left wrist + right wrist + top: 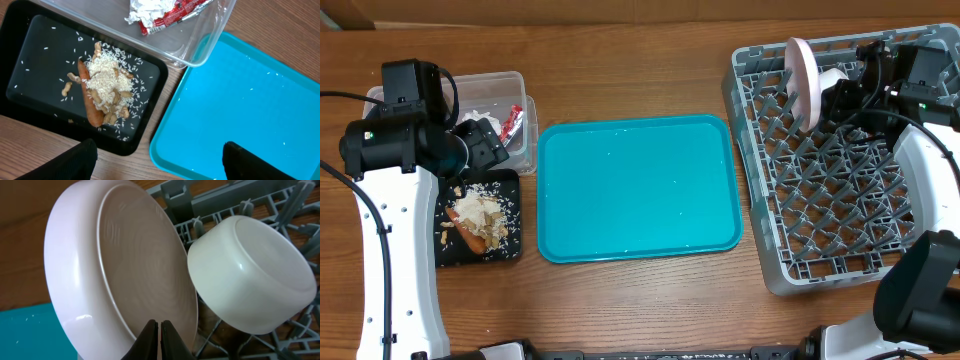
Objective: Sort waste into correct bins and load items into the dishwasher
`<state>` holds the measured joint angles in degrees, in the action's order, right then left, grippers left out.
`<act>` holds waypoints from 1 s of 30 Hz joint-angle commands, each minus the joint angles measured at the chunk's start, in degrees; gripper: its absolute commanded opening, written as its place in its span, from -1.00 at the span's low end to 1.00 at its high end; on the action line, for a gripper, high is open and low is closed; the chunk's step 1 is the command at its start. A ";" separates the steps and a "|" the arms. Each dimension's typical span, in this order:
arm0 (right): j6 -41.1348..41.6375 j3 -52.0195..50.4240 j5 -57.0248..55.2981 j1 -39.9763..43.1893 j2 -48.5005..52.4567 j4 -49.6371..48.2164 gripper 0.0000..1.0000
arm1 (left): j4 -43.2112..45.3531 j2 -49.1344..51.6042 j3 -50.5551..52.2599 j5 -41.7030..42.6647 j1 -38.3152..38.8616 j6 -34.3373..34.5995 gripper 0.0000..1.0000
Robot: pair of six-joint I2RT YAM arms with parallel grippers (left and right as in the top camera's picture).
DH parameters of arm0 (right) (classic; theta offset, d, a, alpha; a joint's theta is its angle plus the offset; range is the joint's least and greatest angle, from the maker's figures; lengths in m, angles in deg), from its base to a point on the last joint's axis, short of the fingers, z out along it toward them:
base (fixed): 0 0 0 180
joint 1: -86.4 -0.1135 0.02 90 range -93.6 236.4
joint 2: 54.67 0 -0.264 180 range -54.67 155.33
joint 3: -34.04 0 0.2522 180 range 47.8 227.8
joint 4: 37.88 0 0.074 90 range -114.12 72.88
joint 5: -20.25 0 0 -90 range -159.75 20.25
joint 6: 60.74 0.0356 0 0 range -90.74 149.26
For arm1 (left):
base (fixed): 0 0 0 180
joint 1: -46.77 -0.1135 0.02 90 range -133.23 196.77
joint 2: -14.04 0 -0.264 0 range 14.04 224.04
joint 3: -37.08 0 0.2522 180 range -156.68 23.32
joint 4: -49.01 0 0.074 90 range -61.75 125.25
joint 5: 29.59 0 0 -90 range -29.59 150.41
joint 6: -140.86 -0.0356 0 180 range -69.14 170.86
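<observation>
A pink plate [804, 82] stands on edge at the back left of the grey dishwasher rack [840, 200], with a white bowl [832, 88] tipped beside it. In the right wrist view my right gripper [160, 325] is shut, its tips against the underside of the plate [130, 265], next to the bowl [250, 275]. My left gripper [159, 147] is open and empty above the gap between the black tray [30, 95] and the teal tray [250, 100]. The black tray holds rice, peanuts and a carrot [100, 87].
A clear plastic bin [505, 85] at the back left holds a crumpled red and silver wrapper [165, 12]. The teal tray [638, 188] lies in the middle with a few rice grains on it. The black tray [510, 245] sits in front of the bin.
</observation>
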<state>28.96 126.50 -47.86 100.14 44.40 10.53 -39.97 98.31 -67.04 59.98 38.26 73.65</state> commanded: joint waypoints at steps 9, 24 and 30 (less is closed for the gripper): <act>-4.26 1.31 5.53 -0.22 -1.79 3.52 -0.86 | 0.04 -0.15 -0.07 0.46 -0.04 0.39 0.65; 0.90 1.33 -9.03 -0.28 -7.76 3.34 -0.03 | 1.18 -0.17 -0.07 0.92 0.09 -1.05 0.88; 2.45 3.21 -9.40 -2.62 -12.11 4.42 0.13 | 4.83 -0.15 -0.07 1.51 5.07 -6.19 1.00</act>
<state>30.10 126.76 -55.35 99.75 35.61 14.36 -36.41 98.31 -67.04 60.59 39.83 71.46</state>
